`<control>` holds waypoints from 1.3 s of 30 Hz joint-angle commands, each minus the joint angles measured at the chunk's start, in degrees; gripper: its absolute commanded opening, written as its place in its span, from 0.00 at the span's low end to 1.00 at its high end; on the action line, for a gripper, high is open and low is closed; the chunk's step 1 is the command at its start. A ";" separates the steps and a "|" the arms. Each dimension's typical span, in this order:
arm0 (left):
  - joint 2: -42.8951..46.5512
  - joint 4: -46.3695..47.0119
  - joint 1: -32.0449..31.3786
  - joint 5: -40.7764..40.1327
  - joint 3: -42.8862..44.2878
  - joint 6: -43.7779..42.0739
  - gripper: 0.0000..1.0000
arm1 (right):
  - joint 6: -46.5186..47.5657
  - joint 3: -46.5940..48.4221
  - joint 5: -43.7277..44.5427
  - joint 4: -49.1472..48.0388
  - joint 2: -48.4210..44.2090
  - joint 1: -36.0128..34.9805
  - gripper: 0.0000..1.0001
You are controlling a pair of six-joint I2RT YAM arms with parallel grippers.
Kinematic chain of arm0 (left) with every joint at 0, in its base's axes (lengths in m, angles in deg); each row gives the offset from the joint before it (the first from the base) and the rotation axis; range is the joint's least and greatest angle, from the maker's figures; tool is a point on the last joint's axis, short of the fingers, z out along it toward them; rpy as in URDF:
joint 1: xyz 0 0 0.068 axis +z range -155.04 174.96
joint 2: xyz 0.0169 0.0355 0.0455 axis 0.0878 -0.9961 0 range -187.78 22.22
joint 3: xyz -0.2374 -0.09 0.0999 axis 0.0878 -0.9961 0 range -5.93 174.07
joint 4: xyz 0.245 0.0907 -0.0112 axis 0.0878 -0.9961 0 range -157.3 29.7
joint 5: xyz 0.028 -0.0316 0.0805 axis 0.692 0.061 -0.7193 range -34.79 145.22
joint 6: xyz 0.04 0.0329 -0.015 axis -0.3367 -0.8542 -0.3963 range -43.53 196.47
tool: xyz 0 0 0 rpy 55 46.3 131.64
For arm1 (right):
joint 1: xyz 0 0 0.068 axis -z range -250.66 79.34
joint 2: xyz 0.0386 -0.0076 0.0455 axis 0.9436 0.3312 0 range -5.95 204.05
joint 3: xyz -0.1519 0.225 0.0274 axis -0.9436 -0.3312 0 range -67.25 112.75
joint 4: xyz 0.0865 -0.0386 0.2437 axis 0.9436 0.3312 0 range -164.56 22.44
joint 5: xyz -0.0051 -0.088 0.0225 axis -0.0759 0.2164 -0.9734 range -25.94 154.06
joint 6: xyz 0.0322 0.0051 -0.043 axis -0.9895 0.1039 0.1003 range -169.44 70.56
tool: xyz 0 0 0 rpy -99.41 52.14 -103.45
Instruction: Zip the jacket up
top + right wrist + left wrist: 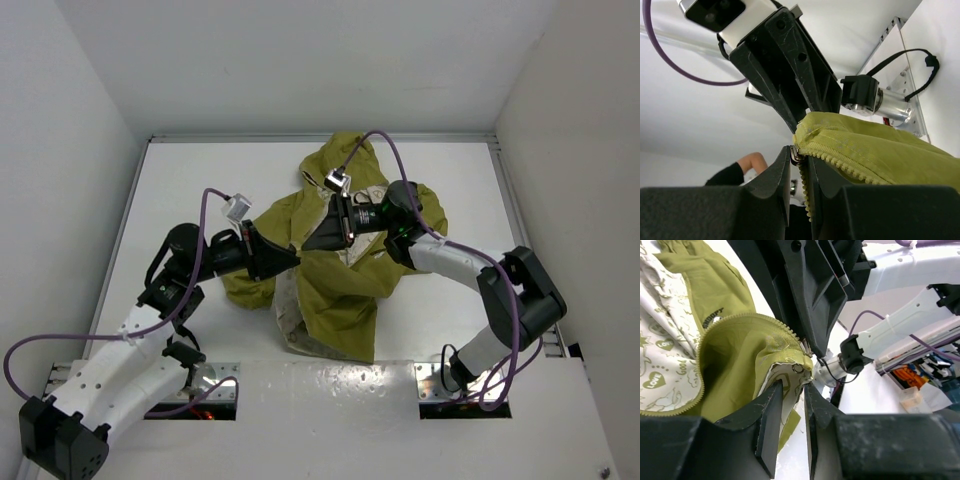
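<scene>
The olive-green jacket [340, 290] lies crumpled mid-table, its cream doodle lining showing at the lower left. Both grippers meet at its left front edge, and the right one holds it lifted. My left gripper [293, 258] is slightly open around the jacket's bottom corner; in the left wrist view the lined hem of the jacket [735, 355] sits between the parted fingers beside the open zipper teeth [775, 322]. My right gripper [312, 240] faces it; in the right wrist view this gripper [799, 160] is shut on the metal zipper slider [796, 154] at the end of the jacket's [875, 150] toothed edge.
The white table [200, 180] is walled on three sides. A metal rail [330, 385] runs along the near edge between the arm bases. A person's forearm [747, 167] shows far behind the right gripper. The two grippers are nearly touching.
</scene>
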 commanded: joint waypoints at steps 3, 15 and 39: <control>-0.48 4.48 0.49 1.47 0.41 2.65 0.29 | 5.26 0.07 -2.08 -4.10 -2.61 0.15 0.00; -1.01 7.38 -0.03 2.72 1.56 4.07 0.30 | 8.78 1.47 -0.24 0.03 -1.38 0.32 0.00; -1.72 5.36 -1.18 -1.51 1.56 2.84 0.00 | 12.03 -1.34 -1.64 0.47 -2.43 1.02 0.00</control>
